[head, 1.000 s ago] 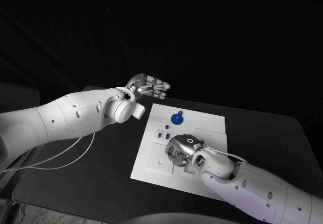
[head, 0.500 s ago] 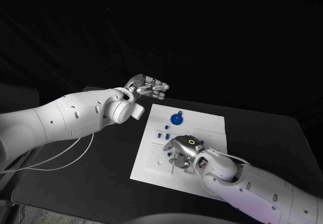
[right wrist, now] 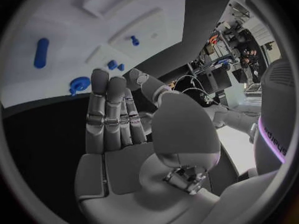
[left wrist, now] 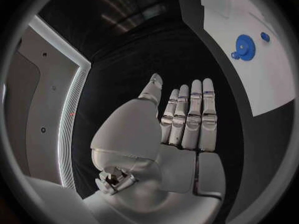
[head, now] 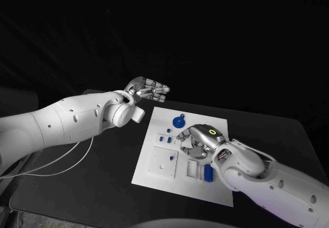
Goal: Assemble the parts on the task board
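The white task board [head: 154,176] lies mid-table. On its far part sits a blue gear [head: 179,121], with small blue pieces [head: 164,138] just nearer. A blue oblong part [head: 208,173] lies on the board's near part. My right hand [head: 199,143] hovers over the board's middle with its fingers curled in and holds nothing; the right wrist view shows that hand [right wrist: 118,119] above the gear [right wrist: 79,83] and the oblong part [right wrist: 41,52]. My left hand [head: 148,89] hangs off the board's far left corner, fingers apart and empty. The left wrist view shows the left hand [left wrist: 184,119] and the gear [left wrist: 246,47].
A white square insert [head: 164,161] and a slot [head: 191,167] are set in the board's near half. A white cable [head: 68,159] trails over the black table [head: 96,190] under my left arm. The table's far edge runs just behind the board.
My right hand has risen and moved toward the board's far right, uncovering the blue oblong part lying on its near part. The left hand has barely moved.
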Motion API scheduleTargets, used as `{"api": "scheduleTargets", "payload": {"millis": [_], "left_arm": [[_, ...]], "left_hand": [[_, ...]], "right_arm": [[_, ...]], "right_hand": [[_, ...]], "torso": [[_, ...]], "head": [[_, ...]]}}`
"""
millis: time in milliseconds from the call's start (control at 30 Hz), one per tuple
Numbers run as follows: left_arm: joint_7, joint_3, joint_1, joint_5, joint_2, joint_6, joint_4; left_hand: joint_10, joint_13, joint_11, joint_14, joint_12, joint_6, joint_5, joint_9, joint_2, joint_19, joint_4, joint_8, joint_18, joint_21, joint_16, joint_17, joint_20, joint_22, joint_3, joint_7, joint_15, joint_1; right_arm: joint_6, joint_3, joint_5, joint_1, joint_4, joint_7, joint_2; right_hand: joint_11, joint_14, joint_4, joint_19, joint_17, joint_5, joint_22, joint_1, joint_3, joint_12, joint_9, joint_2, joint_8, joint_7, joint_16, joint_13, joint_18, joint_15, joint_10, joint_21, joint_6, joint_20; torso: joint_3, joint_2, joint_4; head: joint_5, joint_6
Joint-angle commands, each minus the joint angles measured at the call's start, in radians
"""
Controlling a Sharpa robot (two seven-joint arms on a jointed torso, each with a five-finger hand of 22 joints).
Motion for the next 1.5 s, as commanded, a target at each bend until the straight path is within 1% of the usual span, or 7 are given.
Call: {"api": "scheduleTargets", "payload": {"millis": [33,267,433,767,1033,1233,1500], "left_arm": [[0.006,0.001,0.0,0.005,-0.001,0.009,0.004],[0.006,0.001,-0.001,0.005,-0.006,0.011,0.005],[0.006,0.001,-0.003,0.005,-0.008,0.013,0.005],[0.005,0.001,-0.006,0.005,-0.009,0.017,0.004],[0.004,0.001,-0.006,0.005,-0.008,0.018,0.004],[0.004,0.0,-0.006,0.005,-0.009,0.018,0.004],[0.002,0.0,-0.006,0.005,-0.009,0.02,0.004]], "left_hand": [[-0.003,-0.001,-0.002,-0.005,0.0,-0.007,0.0,0.0,0.01,0.007,0.0,0.0,0.008,0.005,-0.004,-0.001,-0.001,-0.001,-0.002,-0.001,0.002,-0.002],[-0.003,-0.001,-0.002,-0.004,0.0,-0.007,0.0,0.0,0.009,0.007,-0.001,0.0,0.008,0.006,-0.004,0.0,-0.001,-0.001,-0.001,-0.001,0.002,-0.002],[-0.003,-0.001,-0.002,-0.004,-0.001,-0.007,0.0,0.0,0.01,0.007,-0.001,0.0,0.008,0.006,-0.004,0.0,-0.001,-0.001,-0.001,-0.001,0.002,-0.002],[-0.003,-0.001,-0.002,-0.004,-0.001,-0.007,0.0,0.0,0.011,0.007,-0.002,0.0,0.008,0.006,-0.004,0.0,-0.001,-0.001,0.001,-0.001,0.002,-0.002],[-0.003,-0.001,-0.002,-0.004,-0.001,-0.007,0.0,0.0,0.011,0.007,-0.002,0.0,0.008,0.006,-0.004,0.0,-0.001,-0.001,0.001,-0.001,0.002,-0.002],[-0.003,-0.001,-0.002,-0.004,-0.001,-0.007,0.0,0.0,0.011,0.007,-0.002,0.0,0.008,0.006,-0.004,0.0,-0.001,-0.001,0.001,-0.001,0.002,-0.002],[-0.004,-0.001,-0.002,-0.005,-0.001,-0.007,0.0,0.0,0.011,0.006,-0.001,0.0,0.008,0.006,-0.004,0.001,-0.001,-0.001,0.002,-0.001,0.002,-0.004]], "right_arm": [[0.021,0.021,0.045,0.0,0.018,-0.003,-0.035],[0.094,0.067,0.06,0.0,-0.001,-0.015,-0.098],[0.13,0.074,0.049,-0.005,-0.024,-0.011,-0.102],[0.204,0.077,0.015,-0.029,-0.049,-0.03,-0.094],[0.21,0.077,-0.006,-0.04,-0.068,-0.042,-0.081],[0.194,0.077,-0.029,-0.046,-0.081,-0.059,-0.074],[0.164,0.077,-0.04,-0.047,-0.09,-0.067,-0.066]], "right_hand": [[0.003,0.007,0.008,0.042,-0.003,0.012,-0.01,-0.012,-0.011,-0.003,-0.001,-0.005,-0.003,-0.004,-0.006,0.0,-0.02,0.003,-0.007,0.003,0.005,-0.008],[0.02,0.006,0.04,0.041,-0.01,0.024,-0.073,0.017,-0.183,-0.002,-0.001,0.007,-0.003,-0.011,-0.018,0.001,-0.006,0.016,-0.086,0.005,-0.008,0.005],[0.028,0.001,0.057,0.04,-0.014,-0.001,-0.104,0.053,-0.245,-0.001,-0.001,0.018,-0.003,-0.034,-0.017,0.001,0.003,0.023,-0.116,0.009,-0.016,0.014],[0.026,0.0,0.097,0.038,-0.021,-0.005,-0.14,0.072,-0.306,0.0,-0.001,0.018,-0.004,-0.038,-0.015,0.001,-0.002,0.022,-0.118,0.023,-0.024,0.013],[0.02,0.003,0.066,0.037,-0.023,-0.024,-0.148,0.056,-0.233,-0.002,-0.002,0.022,-0.004,-0.03,-0.015,0.001,-0.016,0.016,-0.091,0.038,-0.016,0.006],[0.011,0.007,0.039,0.037,-0.018,-0.091,-0.141,0.022,-0.037,-0.003,-0.001,0.015,-0.004,-0.018,-0.011,0.0,-0.021,0.008,-0.046,0.055,0.016,-0.004],[0.009,0.009,0.048,0.036,-0.013,-0.135,-0.131,0.015,0.076,-0.003,-0.001,0.006,-0.003,-0.011,-0.008,0.0,-0.019,0.005,-0.036,0.067,0.041,-0.007]], "torso": [[-0.0011,-0.001,-0.0022],[-0.0006,-0.003,-0.0091],[0.0016,-0.003,-0.0082],[-0.0024,-0.002,-0.0051],[-0.003,-0.003,-0.0043],[-0.0032,-0.003,-0.0052],[-0.0026,-0.003,-0.0053]], "head": [[-0.01,0.006],[-0.02,0.014],[-0.02,0.012],[-0.023,0.009],[-0.023,0.008],[-0.023,0.008],[-0.023,0.008]]}}
